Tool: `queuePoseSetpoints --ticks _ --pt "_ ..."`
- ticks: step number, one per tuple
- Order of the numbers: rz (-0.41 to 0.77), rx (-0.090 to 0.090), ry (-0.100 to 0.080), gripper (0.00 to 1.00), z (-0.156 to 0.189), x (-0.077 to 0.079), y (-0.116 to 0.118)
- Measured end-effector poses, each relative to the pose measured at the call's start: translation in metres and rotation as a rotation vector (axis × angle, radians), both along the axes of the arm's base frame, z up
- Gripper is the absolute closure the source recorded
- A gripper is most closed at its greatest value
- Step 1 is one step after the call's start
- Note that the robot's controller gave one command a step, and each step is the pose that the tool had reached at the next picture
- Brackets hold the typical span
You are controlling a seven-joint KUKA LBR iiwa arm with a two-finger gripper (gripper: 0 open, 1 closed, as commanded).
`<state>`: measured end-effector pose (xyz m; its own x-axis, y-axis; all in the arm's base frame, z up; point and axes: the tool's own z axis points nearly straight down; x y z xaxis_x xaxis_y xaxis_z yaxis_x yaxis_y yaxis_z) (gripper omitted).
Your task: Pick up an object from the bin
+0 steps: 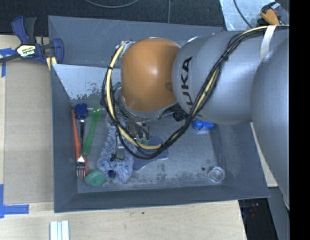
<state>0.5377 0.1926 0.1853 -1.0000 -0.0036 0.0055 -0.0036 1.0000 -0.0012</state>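
**Gripper low at mid-bin, claw state unreadable**

Gripper (139, 133) is sitting under the orange wrist cover (150, 74), with cables hiding it, so I can't tell whether the claw is released or clenched. The nearest thing, a crumpled blue-white cloth (114, 159), is lying at its 7 o'clock and is partly covered. Green spoon (90, 134) and fork (81, 156) are lying at 9 o'clock in the bin (160, 196). The arm is cutting off a blue piece (202, 125) at 3 o'clock.

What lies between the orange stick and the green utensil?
A slim metal fork, tines toward the view's bottom, lies between the thin orange stick and the long green plastic utensil, in the camera view.
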Motion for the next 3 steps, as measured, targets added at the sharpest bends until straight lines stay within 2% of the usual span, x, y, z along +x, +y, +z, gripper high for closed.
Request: queuePoseSetpoints --ticks 1,2,3 --pt "-0.005 0.002 -0.008 0.0 0.005 0.002 -0.001" --pt "0.257 0.003 -0.01 0.0 -0.096 0.006 -0.035" --pt "0.542 0.004 -0.016 0.0 -0.032 0.014 -0.047"
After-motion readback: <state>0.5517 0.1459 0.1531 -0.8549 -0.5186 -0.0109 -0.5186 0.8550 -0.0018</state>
